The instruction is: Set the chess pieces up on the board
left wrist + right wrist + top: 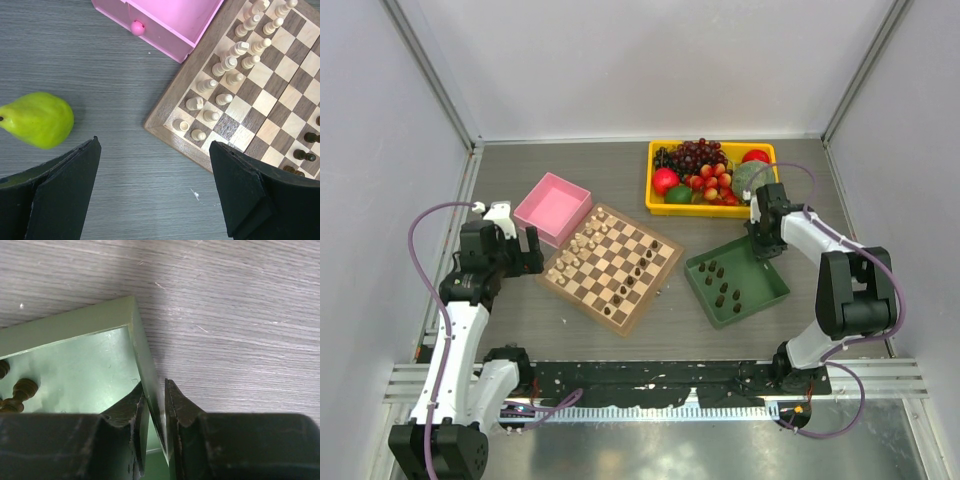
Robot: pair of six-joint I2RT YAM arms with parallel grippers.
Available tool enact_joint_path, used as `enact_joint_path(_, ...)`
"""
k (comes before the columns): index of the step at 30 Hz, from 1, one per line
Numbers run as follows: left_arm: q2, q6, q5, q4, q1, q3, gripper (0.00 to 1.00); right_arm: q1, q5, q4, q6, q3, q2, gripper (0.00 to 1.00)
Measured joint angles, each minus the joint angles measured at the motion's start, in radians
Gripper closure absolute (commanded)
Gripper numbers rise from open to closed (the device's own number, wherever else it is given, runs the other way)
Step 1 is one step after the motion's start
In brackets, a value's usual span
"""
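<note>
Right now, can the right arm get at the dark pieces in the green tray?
Probably not yet: the right gripper grips the wall of the green tray. Once released, the dark pieces inside lie uncovered.

The pear [37, 120] runs off the left edge; the tray [75, 322] wall hides between fingers [182, 407] (right wrist); dark pieces [22, 389] are cropped.

Bright, even overhead light, soft shadows; right claw [155, 385] dark and blurred close-up, green tray [75, 325] shaded inside.
</note>
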Motion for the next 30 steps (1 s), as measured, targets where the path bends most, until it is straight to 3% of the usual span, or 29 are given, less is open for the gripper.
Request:
enact_joint_path(19, 0.015, 0.0, 0.001, 0.0, 0.0, 0.0, 0.01, -0.011, 0.082, 0.061, 0.311, -0.083, -0.069, 0.76)
enact_joint_path(30, 0.022, 0.0, 0.008, 0.0, 0.0, 0.0, 0.01, -0.011, 0.096, 0.075, 0.352, -0.132, -0.152, 0.54)
